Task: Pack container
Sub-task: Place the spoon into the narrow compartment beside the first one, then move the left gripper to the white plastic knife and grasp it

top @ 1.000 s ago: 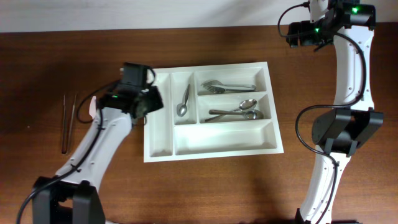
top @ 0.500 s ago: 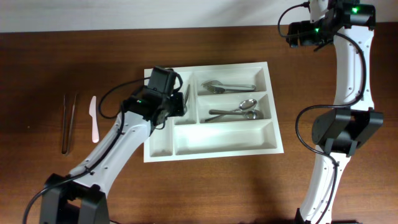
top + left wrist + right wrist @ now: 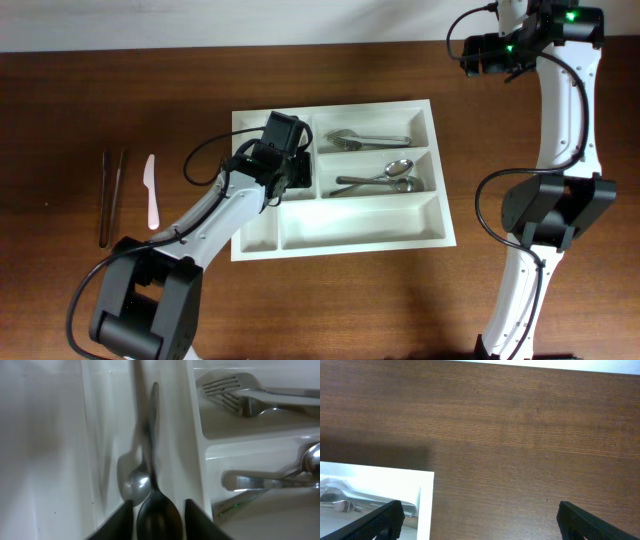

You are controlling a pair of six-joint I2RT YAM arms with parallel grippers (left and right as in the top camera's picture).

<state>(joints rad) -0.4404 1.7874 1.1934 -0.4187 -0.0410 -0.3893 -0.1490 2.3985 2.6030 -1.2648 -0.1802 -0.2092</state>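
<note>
Tray lies flat in the middle of the desk, with its bottom wide bay bare, forks in the top wide bay and spoons in the middle one. Left hand hangs low over the second narrow bay. A dark spoon has its bowl between the fingers, above a second spoon lying in that bay, but whether they pinch it or stand just clear I cannot tell. Right hand is spread wide and empty over bare desk beyond the tray's far right corner. A white knife lies on the desk well left of the tray. The tray looks like thin moulded plastic, so it is probably light, stiff and smooth, and a nudge on a divider would likely slide it. If it must be moved, an outer rim wall, pinched from above, seems the best hold.
</note>
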